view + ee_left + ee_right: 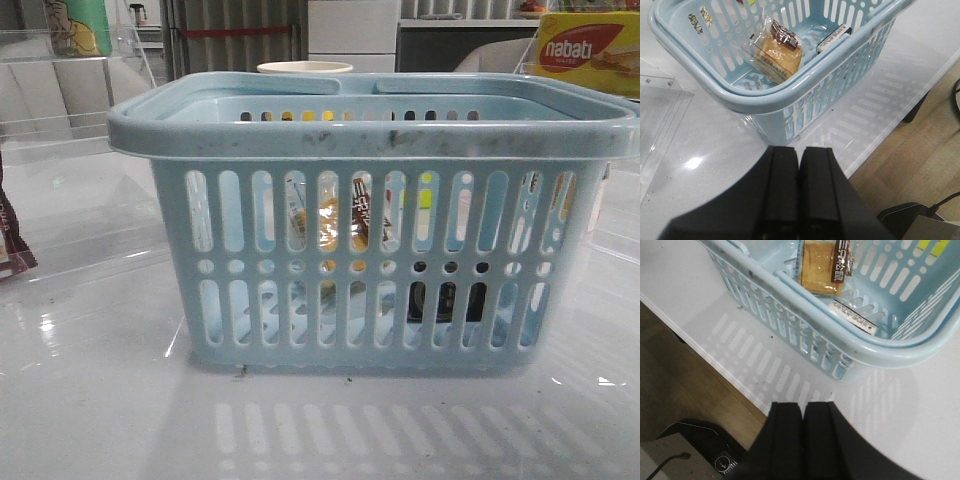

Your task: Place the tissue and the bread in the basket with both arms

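Observation:
The light-blue basket point(370, 125) stands in the middle of the white table. The bread point(778, 54) in its clear wrapper lies inside it; it also shows in the right wrist view point(821, 260) and through the slots in the front view point(335, 225). The black tissue pack point(832, 38) lies inside the basket against a wall; it shows in the right wrist view point(855, 316) and through the slots point(445, 300). My left gripper point(799, 150) is shut and empty, outside the basket point(805, 85) near the table's edge. My right gripper point(803, 406) is shut and empty, outside the basket point(850, 337).
A yellow-red nabati box point(585, 50) stands at the back right. A clear plastic box point(70, 90) stands at the back left, with a dark packet point(12, 250) at the left edge. A white cup point(305, 68) is behind the basket. Floor lies beyond the table's edge point(705, 335).

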You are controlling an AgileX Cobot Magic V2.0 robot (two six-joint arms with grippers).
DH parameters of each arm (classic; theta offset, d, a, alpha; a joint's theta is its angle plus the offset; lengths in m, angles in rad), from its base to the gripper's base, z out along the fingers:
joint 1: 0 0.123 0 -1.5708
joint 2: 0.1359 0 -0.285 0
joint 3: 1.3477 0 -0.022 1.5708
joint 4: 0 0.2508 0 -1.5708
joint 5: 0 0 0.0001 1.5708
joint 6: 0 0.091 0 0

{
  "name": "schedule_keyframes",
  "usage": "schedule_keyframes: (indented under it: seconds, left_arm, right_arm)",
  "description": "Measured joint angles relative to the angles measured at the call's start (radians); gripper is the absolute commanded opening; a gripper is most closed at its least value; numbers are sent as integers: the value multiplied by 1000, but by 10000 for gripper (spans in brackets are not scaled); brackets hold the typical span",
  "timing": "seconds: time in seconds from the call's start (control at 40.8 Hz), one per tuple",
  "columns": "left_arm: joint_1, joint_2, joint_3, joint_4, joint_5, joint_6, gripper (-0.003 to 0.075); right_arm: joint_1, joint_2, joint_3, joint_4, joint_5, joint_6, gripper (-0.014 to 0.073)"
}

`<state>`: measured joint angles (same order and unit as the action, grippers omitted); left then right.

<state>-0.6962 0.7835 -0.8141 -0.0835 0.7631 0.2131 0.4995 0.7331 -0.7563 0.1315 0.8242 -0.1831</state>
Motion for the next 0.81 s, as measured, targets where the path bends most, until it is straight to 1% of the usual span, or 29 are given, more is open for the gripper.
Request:
schedule_keyframes:
  seconds: [0.441, 0.539, 0.612, 0.661, 0.735, 0.808]
  left_arm:
    - [0, -3, 1, 0, -2, 0, 92]
    - [21, -30, 6, 0, -2, 0, 92]
    - [71, -66, 8, 0, -6, 0, 92]
    - [130, -100, 22, 0, -24, 0, 92]
    - [215, -158, 56, 0, -68, 0, 92]
    - [301, -230, 116, -4, -146, 0, 92]
  right_arm:
    - [0, 0, 0, 0, 0, 2, 57]
    - [0, 0, 0, 0, 2, 2, 57]
    - [0, 0, 0, 0, 2, 2, 57]
    - [0, 0, 0, 0, 2, 2, 57]
    - [0, 0, 0, 0, 2, 2, 57]
    - [0, 0, 0, 0, 2, 2, 57]
